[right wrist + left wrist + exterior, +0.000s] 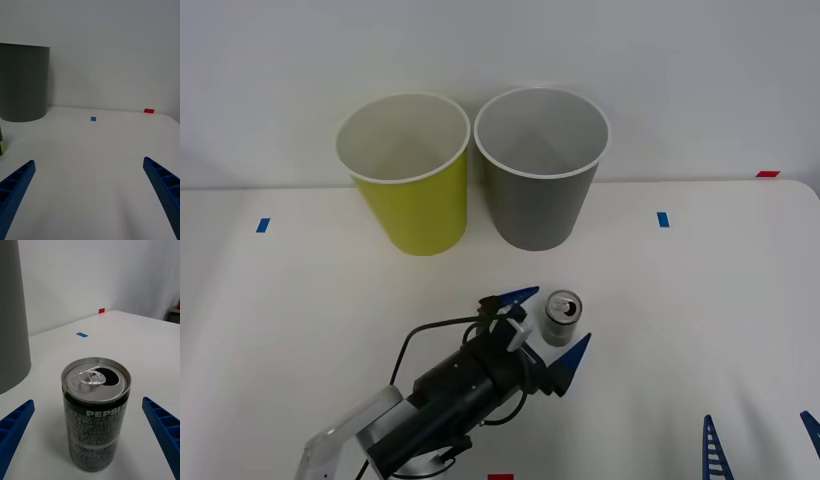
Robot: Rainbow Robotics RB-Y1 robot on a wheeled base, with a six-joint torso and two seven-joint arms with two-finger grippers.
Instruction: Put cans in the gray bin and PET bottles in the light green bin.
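- At the centre of the white table (280, 320), slightly toward 6 o'clock in the front view, the can (561, 317) stands upright, its opened pull-tab top facing up.
- The left gripper (547, 327) reaches in from 7 o'clock on a dark arm; its blue ribbed fingers (518, 294) are spread wide, one at the can's 10 o'clock side and the other at its 5 o'clock side, with the can between them.
- In the left wrist view the can (96, 412) shows dark printing with the word PEPSI, and a gap of bare table separates it from each finger (15, 425); neither finger touches it.
- At 12 o'clock from the can, set apart from it, the gray bin (540, 180) stands upright with its white rim up and pale inside showing.
- At 11 o'clock from the can, the light green bin (408, 185) stands upright just beside the gray bin; whether the two rims touch cannot be told.
- At 4 o'clock in the front view, at the picture's lower edge, the right gripper (765, 440) rests parked well apart from the can, its fingers (17, 185) held wide apart over bare table.
- A blue tape mark (663, 219) and a red tape mark (767, 174) lie on the table toward 2 o'clock from the can, and another blue one toward 10 o'clock.
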